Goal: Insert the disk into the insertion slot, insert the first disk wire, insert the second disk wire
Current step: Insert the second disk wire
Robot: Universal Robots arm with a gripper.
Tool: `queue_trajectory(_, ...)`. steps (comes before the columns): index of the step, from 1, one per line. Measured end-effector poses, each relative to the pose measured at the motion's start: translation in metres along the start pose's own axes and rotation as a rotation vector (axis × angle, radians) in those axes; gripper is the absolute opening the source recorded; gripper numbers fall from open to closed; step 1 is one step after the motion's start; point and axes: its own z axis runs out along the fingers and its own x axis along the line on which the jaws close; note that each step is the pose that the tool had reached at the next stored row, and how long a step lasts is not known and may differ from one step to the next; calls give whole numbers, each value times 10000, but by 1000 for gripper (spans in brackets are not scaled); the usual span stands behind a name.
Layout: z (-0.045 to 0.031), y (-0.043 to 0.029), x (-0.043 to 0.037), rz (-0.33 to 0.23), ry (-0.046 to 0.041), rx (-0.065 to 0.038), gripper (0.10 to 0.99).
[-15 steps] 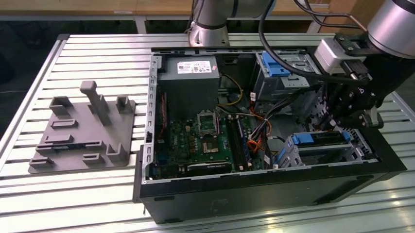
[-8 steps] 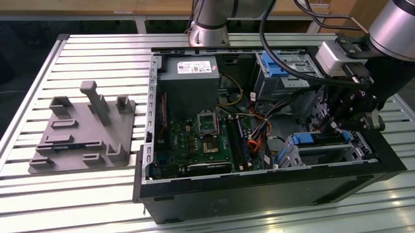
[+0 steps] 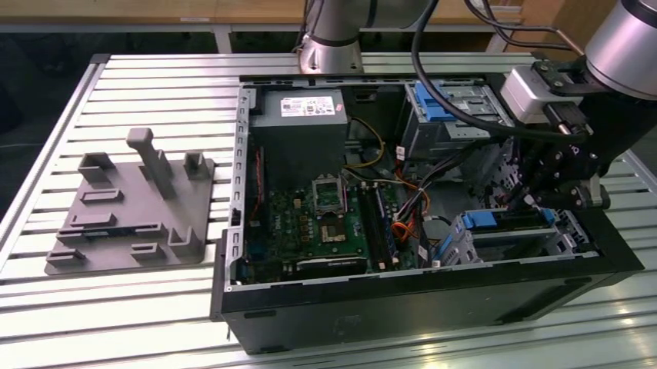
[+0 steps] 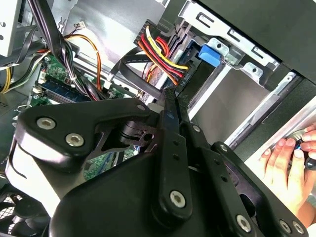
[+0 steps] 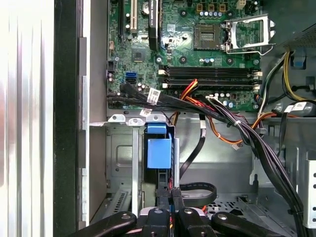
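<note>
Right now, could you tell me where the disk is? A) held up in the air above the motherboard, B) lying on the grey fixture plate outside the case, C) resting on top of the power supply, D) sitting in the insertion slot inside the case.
D: in the exterior view the disk, with its blue handle, sits in the insertion slot inside the case, directly under the gripper.

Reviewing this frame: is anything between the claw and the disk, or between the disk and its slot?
Nothing visible. The disk already sits in the insertion slot, with the claw right at its blue handle end. A black cable loops beside them, not between.
</note>
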Motion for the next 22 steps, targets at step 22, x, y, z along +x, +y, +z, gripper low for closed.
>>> queue_trajectory(22, 64, -5, 0, 0, -1, 0, 145)
